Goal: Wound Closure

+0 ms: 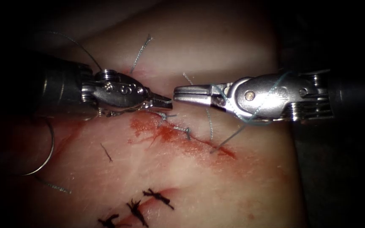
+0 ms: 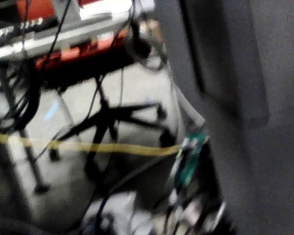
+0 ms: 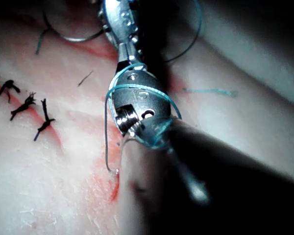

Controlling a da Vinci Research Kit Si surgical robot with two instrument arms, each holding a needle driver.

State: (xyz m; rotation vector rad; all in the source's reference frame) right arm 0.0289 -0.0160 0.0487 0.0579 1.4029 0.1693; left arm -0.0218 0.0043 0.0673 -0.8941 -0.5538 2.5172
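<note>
Blue thread [image 1: 250, 116] wraps right gripper [image 1: 178, 93]; needle [image 1: 43, 162] lies free.

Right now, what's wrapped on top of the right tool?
Teal thread loops around the right tool body and trails down to the cut. Tissue beneath that tool is hidden.

Glossy metal claws [image 1: 172, 98], moist tissue [image 1: 216, 50]
</note>
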